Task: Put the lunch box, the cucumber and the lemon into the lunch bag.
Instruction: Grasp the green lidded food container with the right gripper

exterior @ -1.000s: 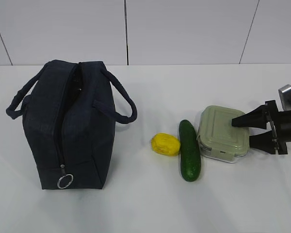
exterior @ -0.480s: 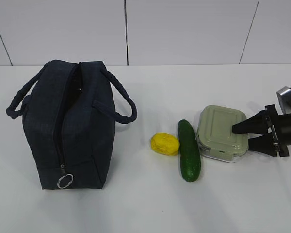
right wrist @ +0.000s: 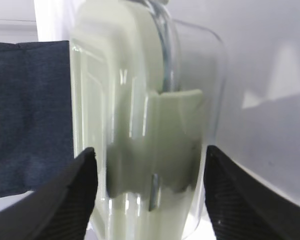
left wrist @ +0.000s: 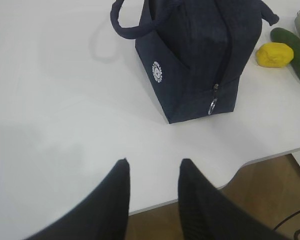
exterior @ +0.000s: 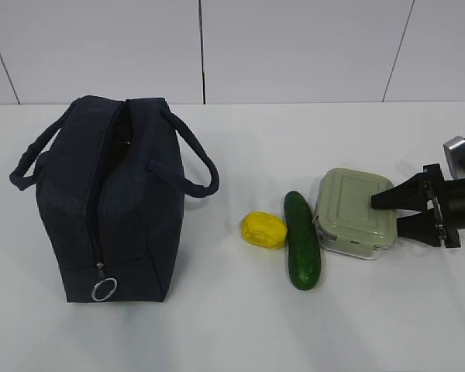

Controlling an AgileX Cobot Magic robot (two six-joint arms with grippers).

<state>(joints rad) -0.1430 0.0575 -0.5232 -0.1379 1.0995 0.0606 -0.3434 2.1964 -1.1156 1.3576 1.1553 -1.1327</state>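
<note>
The navy lunch bag (exterior: 112, 198) stands at the left, its top zipper open, ring pull at the front; it also shows in the left wrist view (left wrist: 200, 55). The yellow lemon (exterior: 264, 230), the dark green cucumber (exterior: 302, 240) and the lunch box (exterior: 355, 211) with its sage-green lid lie in a row on the right. My right gripper (exterior: 387, 213) is open, one finger over the lid and one below the box's right end; the box (right wrist: 145, 130) fills the right wrist view between the fingers. My left gripper (left wrist: 152, 165) is open and empty over the table's near edge.
The white table (exterior: 240, 325) bears everything; its front edge with floor below shows in the left wrist view (left wrist: 270, 157). The lemon (left wrist: 274, 54) and the cucumber's end (left wrist: 295, 42) lie right of the bag there. A white tiled wall stands behind.
My right gripper has not moved; its open fingers still stand on either side of the lunch box's right end. The objects have not moved.
</note>
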